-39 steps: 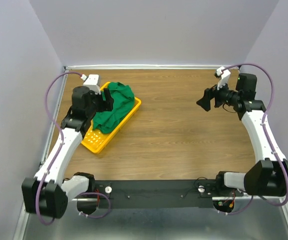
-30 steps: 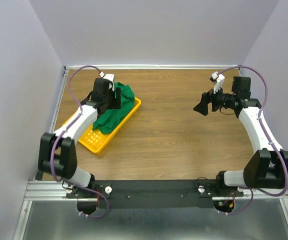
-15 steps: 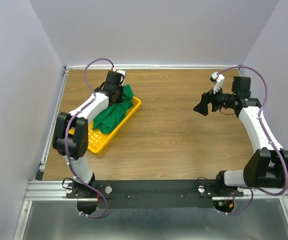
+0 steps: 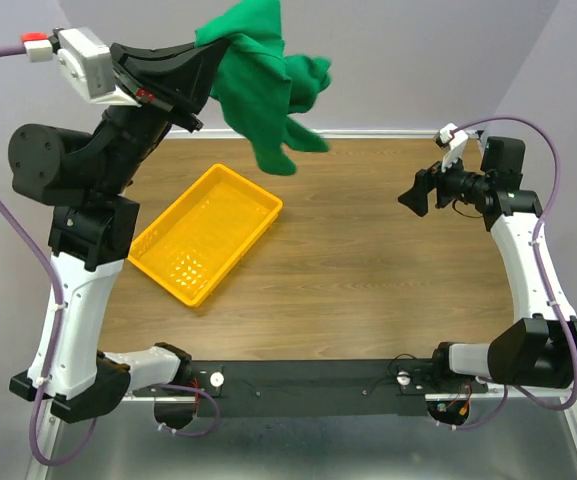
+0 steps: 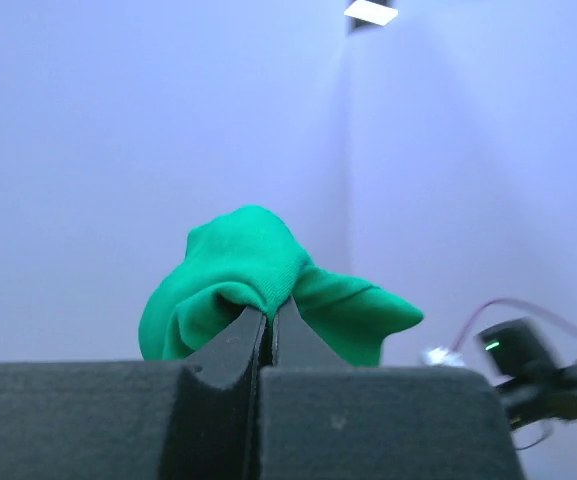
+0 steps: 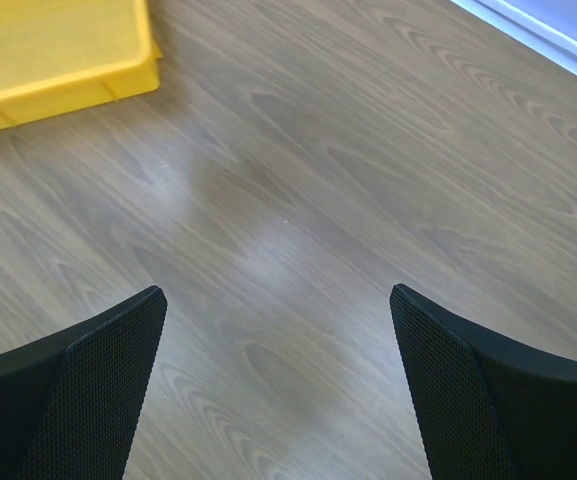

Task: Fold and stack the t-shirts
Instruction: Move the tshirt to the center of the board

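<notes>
The green t-shirt (image 4: 263, 85) hangs bunched in the air, high over the back of the table, beyond the yellow tray (image 4: 203, 235). My left gripper (image 4: 218, 50) is shut on a fold of it. In the left wrist view the pinched cloth of the t-shirt (image 5: 253, 265) bulges just past my closed gripper (image 5: 268, 312), against the wall. My right gripper (image 4: 418, 193) hovers open over the right side of the table; its wrist view shows only bare wood between the wide fingers (image 6: 88, 370).
The yellow perforated tray (image 6: 58, 60) lies at an angle on the left half of the wooden table (image 4: 368, 270), with nothing in it. Pale walls close in the table at the back and both sides.
My left gripper has shut on the t-shirt in the tray and lifted it high, leaving the tray bare. The right arm has barely shifted.
</notes>
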Controlling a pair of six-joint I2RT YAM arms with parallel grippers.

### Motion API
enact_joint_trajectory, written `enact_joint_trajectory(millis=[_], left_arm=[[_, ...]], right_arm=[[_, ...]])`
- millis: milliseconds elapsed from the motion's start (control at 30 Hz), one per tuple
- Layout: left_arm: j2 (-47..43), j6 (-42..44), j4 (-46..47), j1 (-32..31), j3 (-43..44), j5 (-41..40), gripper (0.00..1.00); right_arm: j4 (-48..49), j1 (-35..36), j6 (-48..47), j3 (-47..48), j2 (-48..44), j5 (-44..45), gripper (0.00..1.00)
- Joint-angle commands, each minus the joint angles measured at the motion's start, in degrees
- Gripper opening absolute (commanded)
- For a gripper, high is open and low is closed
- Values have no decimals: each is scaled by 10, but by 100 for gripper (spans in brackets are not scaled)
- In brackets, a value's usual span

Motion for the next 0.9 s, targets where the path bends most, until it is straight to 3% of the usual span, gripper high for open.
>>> enact_joint_trajectory(millis=[0,267,467,833,867], left_arm=[[52,-68,16,-14,5,83,0],[86,-71,34,-70,-31,95,0],[86,-61,40,-116,-169,77,0],[69,-39,20,-187,-320,5,0],[67,-36,7,-193,-330,-4,5]], right_arm=[[-3,-15,1,15,-13,34,100],[4,-34,7,5,-28,40,100],[5,-41,3,-10,-34,44,100],[5,-43,-4,-33,-28,43,100],[5,-43,-4,-35,-27,41,100]])
